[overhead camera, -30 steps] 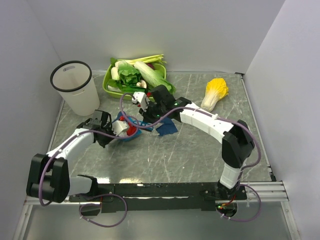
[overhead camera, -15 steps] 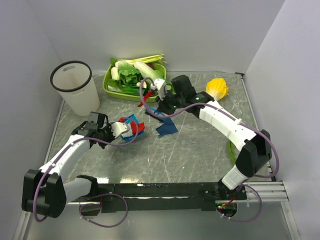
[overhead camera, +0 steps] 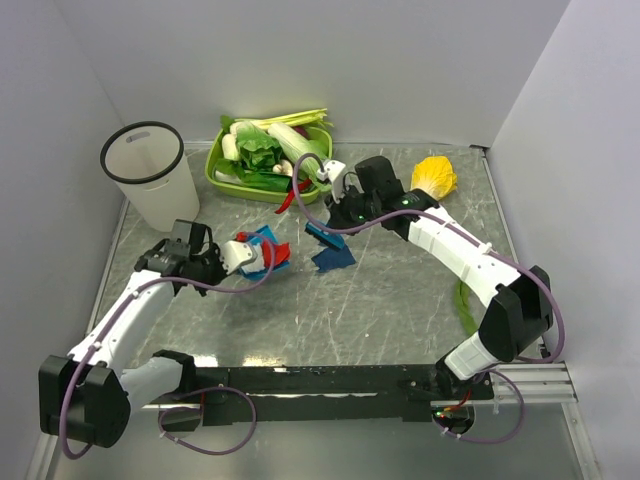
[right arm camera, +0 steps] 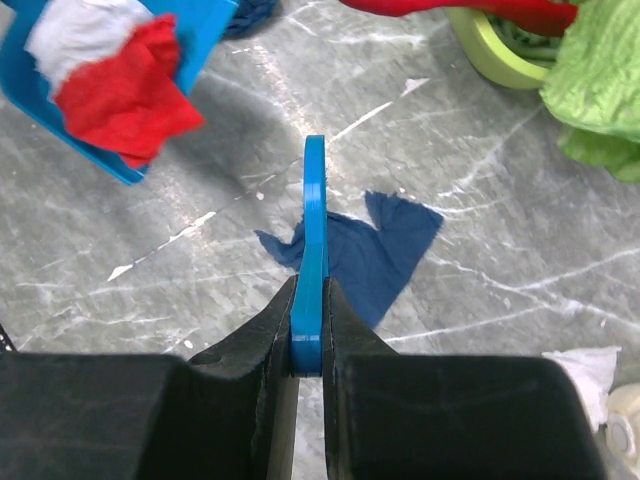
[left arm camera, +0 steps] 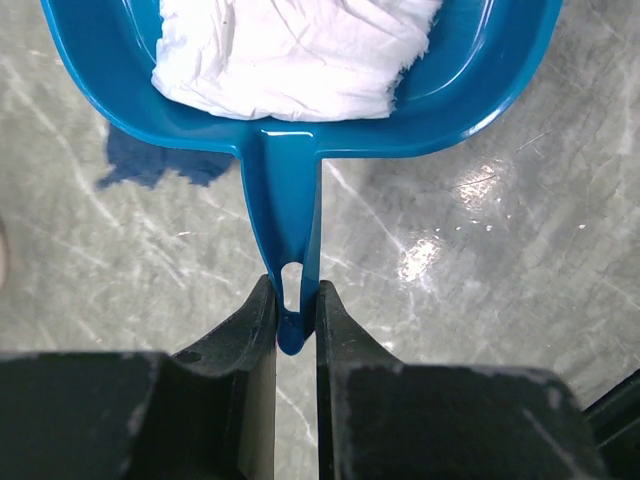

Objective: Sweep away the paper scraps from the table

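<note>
Scraps [right arm camera: 110, 80] lie in the dustpan [left arm camera: 290, 200], another scrap [right arm camera: 375, 255] on the table [right arm camera: 500, 200].

No legible text or labels anywhere

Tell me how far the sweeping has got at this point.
Done: white paper and red paper lie in the dustpan, whose handle the left gripper clamps. In hand: the right gripper holds a blue scraper by a dark blue scrap. Left: that scrap and another dark blue bit on the table.

White bin [overhead camera: 165, 200] back left; lime-green tray [overhead camera: 212, 168] of vegetables [overhead camera: 262, 155] beside it; yellow cabbage [overhead camera: 432, 182] back right.
</note>
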Controlling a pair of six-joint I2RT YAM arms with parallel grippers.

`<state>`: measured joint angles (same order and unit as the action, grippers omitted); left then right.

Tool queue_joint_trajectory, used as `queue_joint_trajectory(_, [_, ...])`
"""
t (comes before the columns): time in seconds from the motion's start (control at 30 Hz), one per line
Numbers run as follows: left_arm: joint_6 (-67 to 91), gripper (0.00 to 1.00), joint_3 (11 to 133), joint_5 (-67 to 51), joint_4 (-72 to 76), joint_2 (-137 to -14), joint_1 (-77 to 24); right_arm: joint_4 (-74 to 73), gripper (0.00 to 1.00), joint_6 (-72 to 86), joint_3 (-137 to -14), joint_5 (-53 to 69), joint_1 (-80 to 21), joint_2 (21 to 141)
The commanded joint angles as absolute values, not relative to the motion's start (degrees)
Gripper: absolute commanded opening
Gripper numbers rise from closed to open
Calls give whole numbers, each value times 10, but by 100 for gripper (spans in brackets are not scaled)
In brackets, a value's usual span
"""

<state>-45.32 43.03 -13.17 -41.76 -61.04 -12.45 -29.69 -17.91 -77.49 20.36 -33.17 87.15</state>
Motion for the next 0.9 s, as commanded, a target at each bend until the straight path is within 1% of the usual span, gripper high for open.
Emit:
queue_joint_trajectory(0.0, [-443, 1, 474, -97, -459, -599, -123, -277, 0, -173, -773, 191, -324, 839])
queue_joint_trajectory(0.13, [-446, 1, 504, -46, -538, -595, -100, -277, 0, -172, -785, 200, -324, 849])
queue_joint_trajectory(0.33, [-489, 1, 500, -9, -604, -541, -2, -260, 0, -164, -812, 213, -334, 895])
queue_joint_trajectory(0.5, [-529, 1, 490, -2, -637, -550, 81, -246, 0, -154, -847, 215, -370, 946])
queue_joint_trajectory(0.6, [-552, 1, 489, -2, -630, -565, 123, -224, 0, -149, -865, 203, -391, 977])
queue_joint_trajectory(0.67, [-572, 1, 485, 30, -621, -571, 143, -217, 0, -151, -887, 193, -410, 1005])
queue_joint_trajectory(0.73, [-605, 1, 478, 36, -599, -577, 162, -214, 0, -146, -903, 178, -426, 1033])
queue_joint_trajectory(0.87, [-654, 1, 458, 47, -560, -595, 166, -209, 0, -120, -955, 127, -440, 1091])
